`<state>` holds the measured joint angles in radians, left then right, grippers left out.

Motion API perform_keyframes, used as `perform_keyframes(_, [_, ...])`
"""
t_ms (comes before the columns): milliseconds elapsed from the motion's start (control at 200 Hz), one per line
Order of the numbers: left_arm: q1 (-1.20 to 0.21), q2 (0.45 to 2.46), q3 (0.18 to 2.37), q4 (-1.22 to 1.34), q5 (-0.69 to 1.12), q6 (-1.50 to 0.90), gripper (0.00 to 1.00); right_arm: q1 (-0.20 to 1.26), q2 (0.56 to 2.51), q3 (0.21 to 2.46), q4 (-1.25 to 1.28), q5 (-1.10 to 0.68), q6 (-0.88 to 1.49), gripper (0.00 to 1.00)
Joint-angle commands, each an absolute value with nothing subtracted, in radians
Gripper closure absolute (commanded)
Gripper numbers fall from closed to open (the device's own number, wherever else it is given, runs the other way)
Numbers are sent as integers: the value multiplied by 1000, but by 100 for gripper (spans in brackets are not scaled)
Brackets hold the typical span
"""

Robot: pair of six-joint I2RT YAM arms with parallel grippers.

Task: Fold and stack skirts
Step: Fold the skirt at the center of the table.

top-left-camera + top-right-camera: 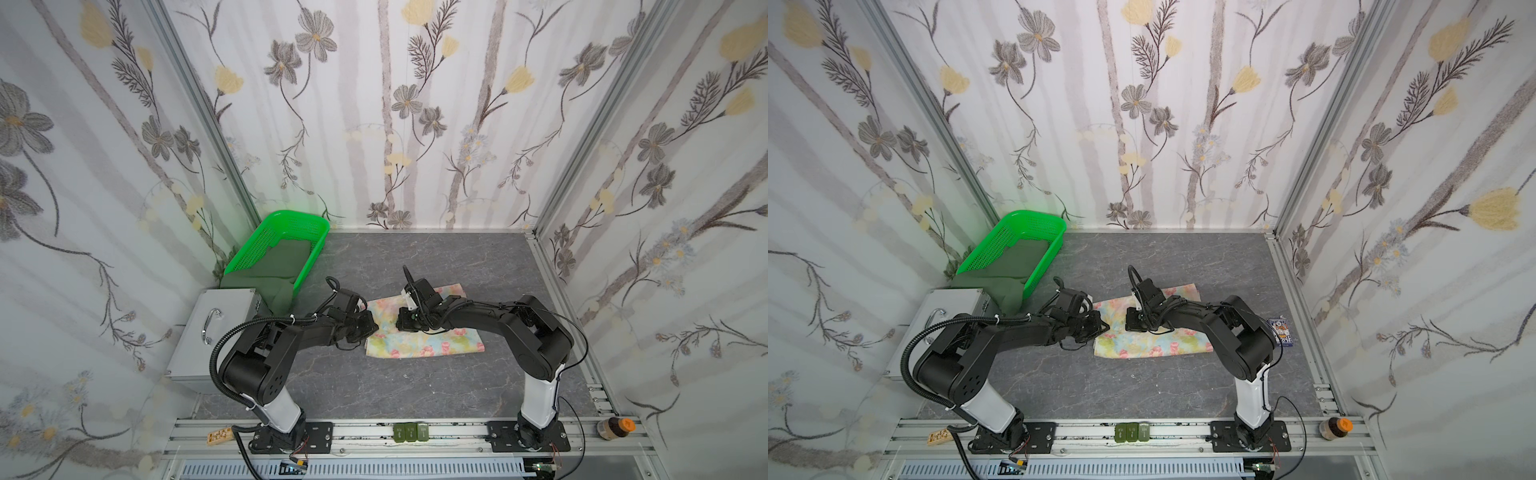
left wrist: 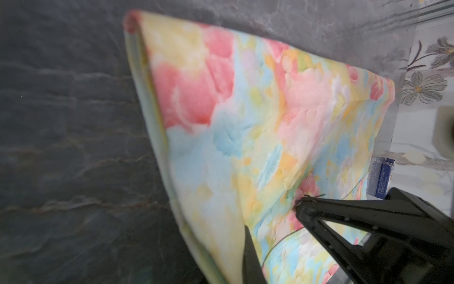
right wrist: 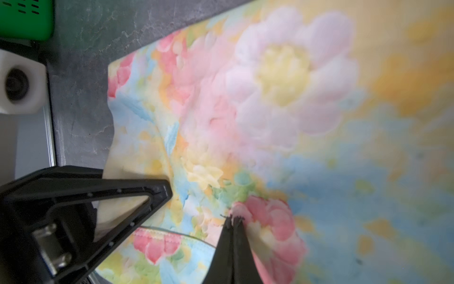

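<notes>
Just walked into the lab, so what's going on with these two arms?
Both arms are working on the floral skirt, which lies doubled over. The left gripper and right gripper are shut on it, pinching close together near its left side. The green skirt sits in the basket at the back left, spilling over the near end, untouched.

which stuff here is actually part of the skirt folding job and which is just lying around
Job:
floral skirt, pinched by the left pincer and right pincer
dark green skirt, spilling out of the green basket

Lying about:
metal box
card pack
bottle
green blocks
</notes>
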<state>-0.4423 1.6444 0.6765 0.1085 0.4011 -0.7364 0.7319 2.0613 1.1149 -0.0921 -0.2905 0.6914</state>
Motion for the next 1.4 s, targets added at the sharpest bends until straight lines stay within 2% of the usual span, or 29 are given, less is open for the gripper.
perform_keyframes(0, [-436, 1619, 700, -68, 351, -712, 100, 730, 2025, 1127, -81, -298, 698, 100])
perform_keyframes(250, [-431, 1557, 778, -192, 314, -689, 100, 723, 1987, 1125, -90, -318, 692, 100])
perform_keyframes(435, [-425, 1527, 818, -286, 260, -655, 100, 664, 1898, 1041, -106, -313, 674, 100])
perform_keyframes(610, [-413, 1506, 851, -339, 238, -629, 100, 585, 1807, 927, -157, -262, 615, 100])
perform_keyframes(944, [-396, 1504, 945, -438, 210, -566, 100, 526, 1754, 816, -188, -166, 552, 100])
perform_keyframes(1154, [-396, 1519, 994, -472, 216, -551, 100, 538, 1768, 859, -190, -151, 535, 100])
perform_keyframes(1399, [-397, 1541, 1057, -520, 217, -527, 100, 643, 1863, 1073, -214, -171, 509, 100])
